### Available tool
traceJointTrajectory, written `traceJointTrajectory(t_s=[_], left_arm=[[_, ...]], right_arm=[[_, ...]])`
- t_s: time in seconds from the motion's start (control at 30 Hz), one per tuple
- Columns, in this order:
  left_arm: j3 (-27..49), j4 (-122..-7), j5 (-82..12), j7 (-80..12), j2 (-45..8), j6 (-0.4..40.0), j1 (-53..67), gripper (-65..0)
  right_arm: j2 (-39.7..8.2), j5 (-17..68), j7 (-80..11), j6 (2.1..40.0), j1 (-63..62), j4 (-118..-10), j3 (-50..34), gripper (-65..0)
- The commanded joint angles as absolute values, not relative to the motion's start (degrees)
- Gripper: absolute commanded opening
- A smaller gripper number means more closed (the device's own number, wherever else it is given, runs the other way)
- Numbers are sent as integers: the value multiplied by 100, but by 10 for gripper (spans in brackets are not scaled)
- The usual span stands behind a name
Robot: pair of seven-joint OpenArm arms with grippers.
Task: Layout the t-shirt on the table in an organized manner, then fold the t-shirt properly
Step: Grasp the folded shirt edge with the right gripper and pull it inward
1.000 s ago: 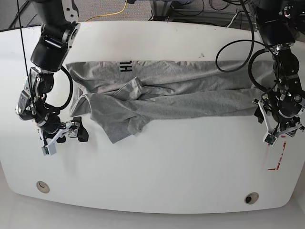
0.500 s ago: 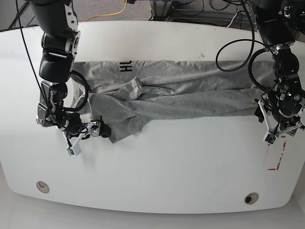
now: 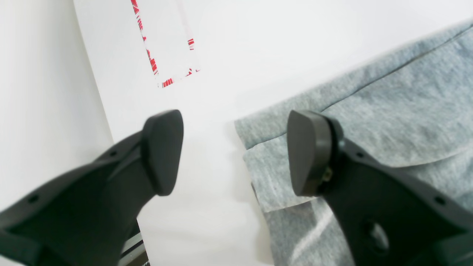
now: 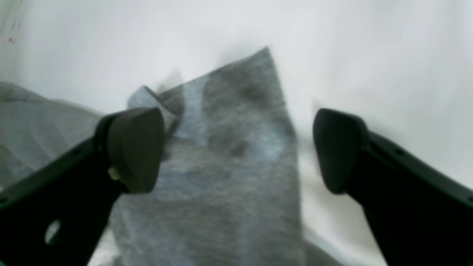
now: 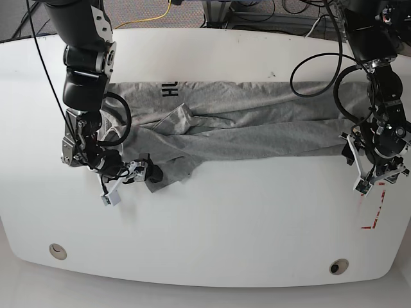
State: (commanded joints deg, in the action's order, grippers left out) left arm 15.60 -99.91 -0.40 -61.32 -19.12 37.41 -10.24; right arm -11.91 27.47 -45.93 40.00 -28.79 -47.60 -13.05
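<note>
The grey t-shirt [image 5: 257, 122] lies stretched across the table [image 5: 225, 237], folded lengthwise, with black lettering [image 5: 168, 90] near its left end. One sleeve flap [image 5: 168, 174] sticks out toward the front. My right gripper [image 5: 149, 173] is open at the tip of this flap. In the right wrist view the blurred cloth [image 4: 240, 207] lies between the spread fingers of this gripper [image 4: 236, 149]. My left gripper [image 5: 350, 153] is open at the shirt's right end. In the left wrist view it [image 3: 234, 153] straddles the hem corner [image 3: 255, 155], one finger [image 3: 306, 155] over cloth, the other [image 3: 162, 151] over bare table.
A red dashed mark [image 5: 376, 212] sits on the table near the left gripper and also shows in the left wrist view [image 3: 162, 55]. Two round grommet holes [image 5: 58, 251] [image 5: 338, 266] lie near the front edge. Cables [image 5: 314, 77] loop over the back right.
My right gripper has moved rightward over the bare table to the tip of the sleeve flap. The left arm and the shirt have hardly moved.
</note>
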Motion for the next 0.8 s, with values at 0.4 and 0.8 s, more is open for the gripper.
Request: traceJointTrajectory(t_s=[0.4,0.8], left_arm=[[1560,-9982,-48,-6132,-1912,3741,-1024,-236],[1560,-9974,-48,-6123,-1912,3741,-1015,-236]], right_arm=[[-1015,2747,-4620,4000,-2879,-4760,-1297,-51],[-857,2747,-4629,4000,-2905,-4760,-1297,-380]])
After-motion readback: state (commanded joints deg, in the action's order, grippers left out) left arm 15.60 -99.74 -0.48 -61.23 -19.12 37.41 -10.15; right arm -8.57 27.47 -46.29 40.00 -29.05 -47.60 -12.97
